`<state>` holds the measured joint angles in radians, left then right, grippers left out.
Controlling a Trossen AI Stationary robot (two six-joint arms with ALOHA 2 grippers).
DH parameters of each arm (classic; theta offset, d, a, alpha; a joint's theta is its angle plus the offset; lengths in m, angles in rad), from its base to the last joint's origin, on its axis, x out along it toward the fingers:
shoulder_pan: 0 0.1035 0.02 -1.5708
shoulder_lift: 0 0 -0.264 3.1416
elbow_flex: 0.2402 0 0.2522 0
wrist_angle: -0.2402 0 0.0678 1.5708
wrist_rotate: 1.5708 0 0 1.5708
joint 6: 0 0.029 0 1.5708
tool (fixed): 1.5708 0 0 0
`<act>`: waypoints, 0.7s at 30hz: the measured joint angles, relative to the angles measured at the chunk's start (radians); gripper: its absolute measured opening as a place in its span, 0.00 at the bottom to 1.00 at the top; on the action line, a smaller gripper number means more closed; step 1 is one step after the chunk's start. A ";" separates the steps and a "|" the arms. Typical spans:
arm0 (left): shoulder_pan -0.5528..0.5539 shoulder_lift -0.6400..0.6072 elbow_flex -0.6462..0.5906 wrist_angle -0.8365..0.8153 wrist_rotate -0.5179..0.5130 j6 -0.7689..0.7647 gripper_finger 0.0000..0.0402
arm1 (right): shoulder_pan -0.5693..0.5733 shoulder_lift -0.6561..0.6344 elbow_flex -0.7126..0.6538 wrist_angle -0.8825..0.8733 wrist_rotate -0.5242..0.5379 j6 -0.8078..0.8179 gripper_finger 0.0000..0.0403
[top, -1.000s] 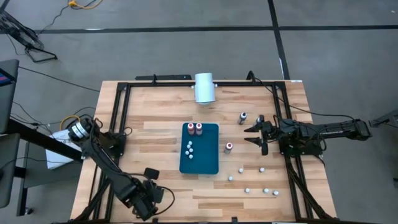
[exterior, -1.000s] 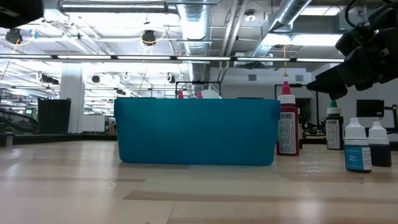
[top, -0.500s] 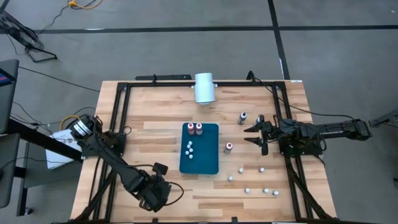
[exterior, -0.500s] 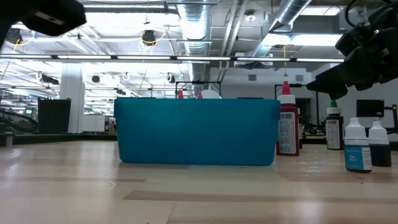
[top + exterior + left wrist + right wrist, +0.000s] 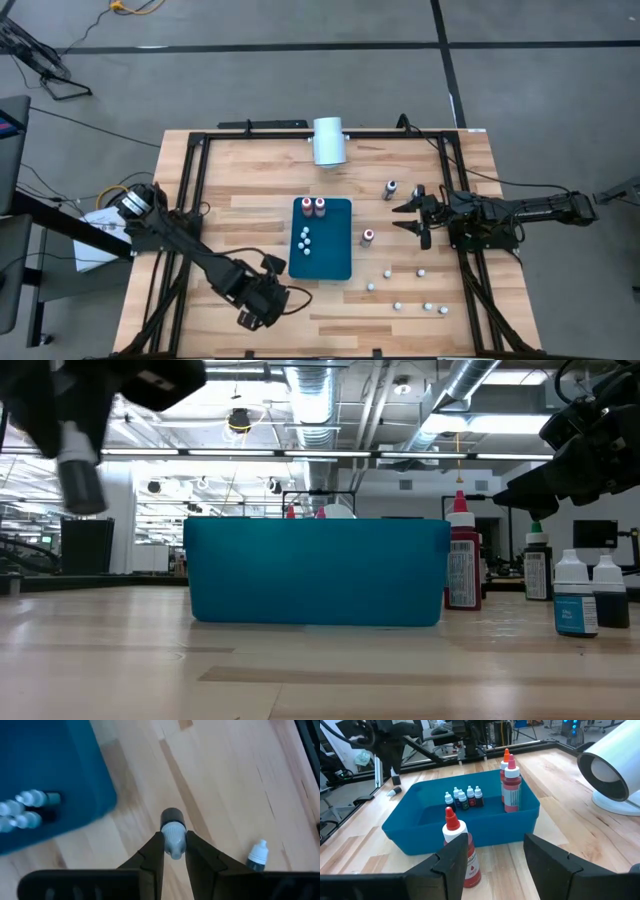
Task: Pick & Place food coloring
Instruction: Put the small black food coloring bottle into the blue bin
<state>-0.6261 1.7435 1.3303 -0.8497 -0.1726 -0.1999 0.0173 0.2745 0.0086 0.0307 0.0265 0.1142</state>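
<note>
Here, at the lower left of the high view, the left tool [image 5: 268,300] hangs over the wooden counter [image 5: 250,215], just left of the teal tray's [image 5: 336,258] lower corner. Its fingers are pressed onto a tiny gray-capped bottle [image 5: 173,831], seen pinched between them in the left wrist view; another small white-capped bottle [image 5: 258,855] lies on its side on the boards near it.

In the middle, the tray holds two red bottles [image 5: 314,207] at its upper end and five tiny white-capped ones [image 5: 305,240] lower down. A white cylinder [image 5: 328,141] lies at the counter's upper edge.

Right of the tray stands a red-capped bottle [image 5: 368,237], with a dark one [image 5: 390,189] above it. More tiny bottles [image 5: 408,292] are scattered across the lower right.

At the right edge, the right tool [image 5: 408,217] hovers with its fingers spread, holding nothing, near the red-capped bottle. The bottle labels carry printing too small to read.
</note>
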 joint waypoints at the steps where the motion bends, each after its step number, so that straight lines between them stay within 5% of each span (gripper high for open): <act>1: 0.008 0.000 0.010 -0.005 0.000 0.014 0.14 | 0.000 0.000 0.000 0.000 0.000 0.000 0.46; 21: 0.191 0.000 0.168 -0.144 0.009 0.229 0.14 | 0.000 0.000 0.000 0.000 0.000 0.000 0.46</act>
<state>-0.4355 1.7439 1.4987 -0.9942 -0.1638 0.0294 0.0170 0.2745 0.0083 0.0307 0.0265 0.1143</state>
